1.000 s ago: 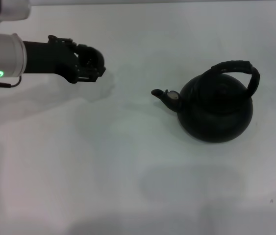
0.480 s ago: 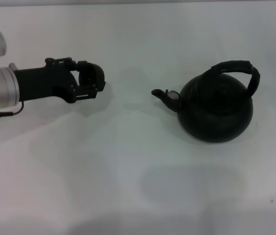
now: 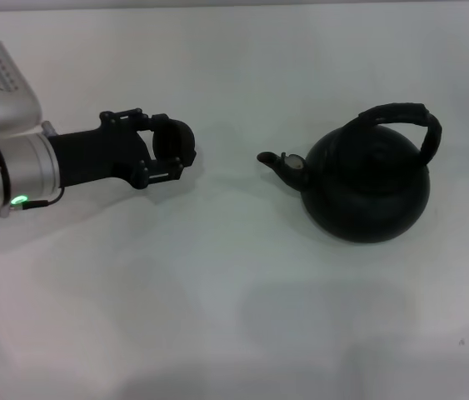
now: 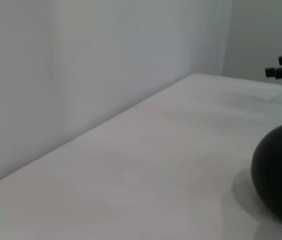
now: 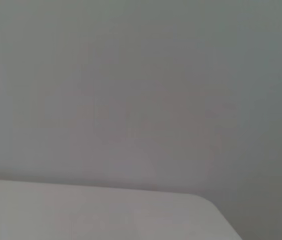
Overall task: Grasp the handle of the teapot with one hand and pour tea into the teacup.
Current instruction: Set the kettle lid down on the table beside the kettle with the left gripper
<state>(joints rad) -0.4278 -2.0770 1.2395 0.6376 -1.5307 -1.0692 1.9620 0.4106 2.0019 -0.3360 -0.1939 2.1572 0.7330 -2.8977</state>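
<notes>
A white table fills the head view. On its right side stands the teapot, a large round black pot sitting upright, with its short curved spout pointing toward the left side of the table. The handle, a ribbed black arch, loops over the top of the pot and leans toward the pot's right shoulder. Nothing touches the handle.

The left gripper reaches in from the left edge on a silver and black arm with a small green light on its wrist. It points toward the teapot, at roughly the same depth on the table as the spout. A clear strip of bare table lies between the gripper's tip and the spout, so the two are apart, and the handle is farther off again, on the far side of the pot's body from the gripper. A small round dark object sits at the gripper's tip between the finger frames (whether it is the teacup or part of the gripper cannot be told). The fingers stand mostly open.

The left wrist view shows the tabletop meeting a plain grey wall, with part of a rounded black body at one edge.

The right wrist view shows only the wall and a table corner.
</notes>
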